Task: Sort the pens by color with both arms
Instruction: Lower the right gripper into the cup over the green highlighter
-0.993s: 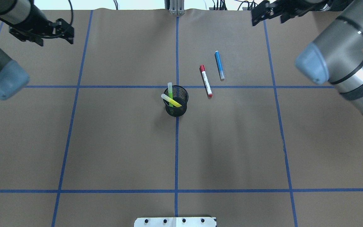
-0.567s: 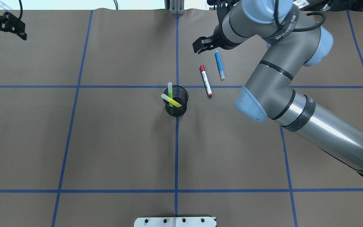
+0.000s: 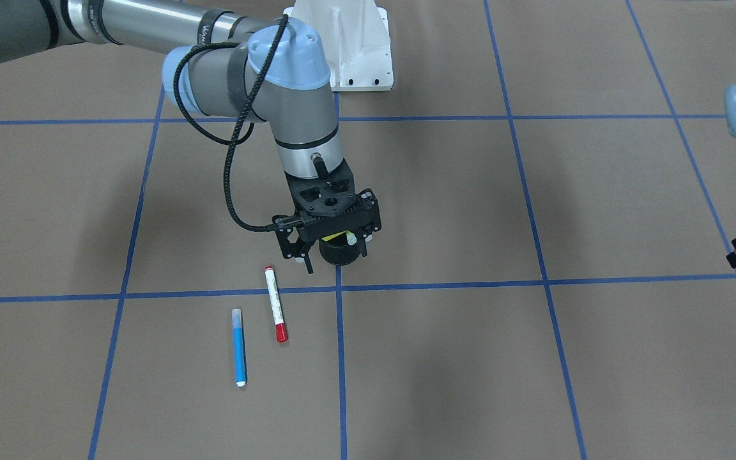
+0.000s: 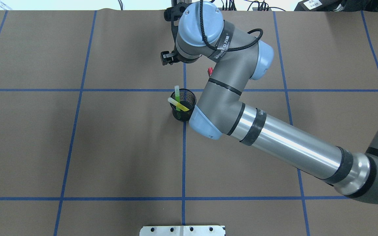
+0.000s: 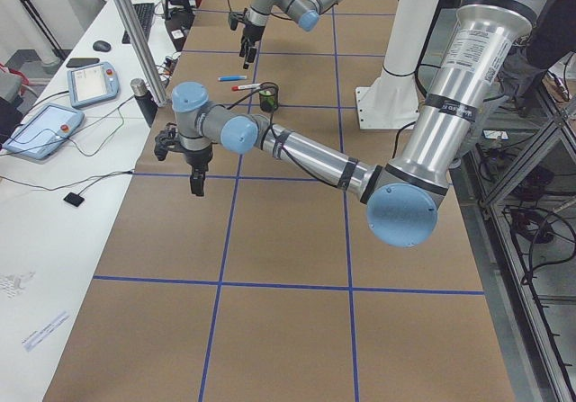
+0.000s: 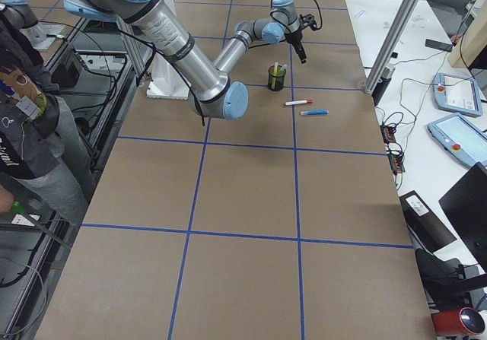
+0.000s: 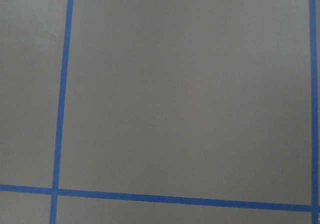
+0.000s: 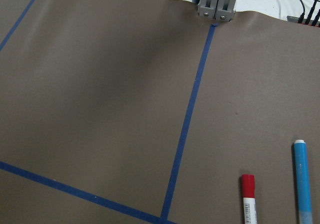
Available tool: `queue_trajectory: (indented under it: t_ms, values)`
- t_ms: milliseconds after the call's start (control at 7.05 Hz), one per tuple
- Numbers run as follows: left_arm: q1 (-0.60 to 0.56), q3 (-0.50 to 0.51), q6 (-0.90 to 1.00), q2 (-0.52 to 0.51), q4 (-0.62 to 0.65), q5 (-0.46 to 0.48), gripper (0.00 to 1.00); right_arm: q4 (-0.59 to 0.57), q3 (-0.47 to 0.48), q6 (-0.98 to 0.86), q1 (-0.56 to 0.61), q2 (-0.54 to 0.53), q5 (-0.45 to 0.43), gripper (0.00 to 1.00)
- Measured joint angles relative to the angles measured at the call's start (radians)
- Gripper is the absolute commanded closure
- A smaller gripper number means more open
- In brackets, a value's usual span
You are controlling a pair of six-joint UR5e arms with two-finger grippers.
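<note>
A black mesh cup stands at the table's middle with the green pen and the yellow pen in it. The white pen with red ends and the blue pen lie flat on the table beside the cup; both also show in the right wrist view, red cap, blue. My right gripper hangs above the cup's far side, jaws apart and empty. My left gripper hovers over bare table at the far left edge; I cannot tell if it is open.
The right arm reaches across the table's middle and hides the two lying pens in the overhead view. A white base plate sits at the robot's side. A metal post stands at the far edge. Tablets lie on a side table.
My right arm has swung left, from over the blue pen to above the cup's far side. My left gripper has moved further left. The pens have not moved.
</note>
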Motion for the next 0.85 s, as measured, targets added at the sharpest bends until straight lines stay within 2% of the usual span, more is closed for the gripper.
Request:
queue_trajectory:
  t_ms: [142, 284, 851]
  values:
    - [-0.015, 0.032, 0.029, 0.000, -0.001, -0.006, 0.00, 0.002, -0.037, 0.002, -0.024, 0.025, -0.024, 0.30]
    - [-0.027, 0.064, 0.054, 0.001, -0.001, -0.008, 0.00, 0.004, -0.051, 0.004, -0.045, 0.038, -0.034, 0.37]
    - [-0.038, 0.121, 0.093, 0.012, -0.016, -0.012, 0.00, 0.006, -0.052, 0.003, -0.078, 0.029, -0.038, 0.37]
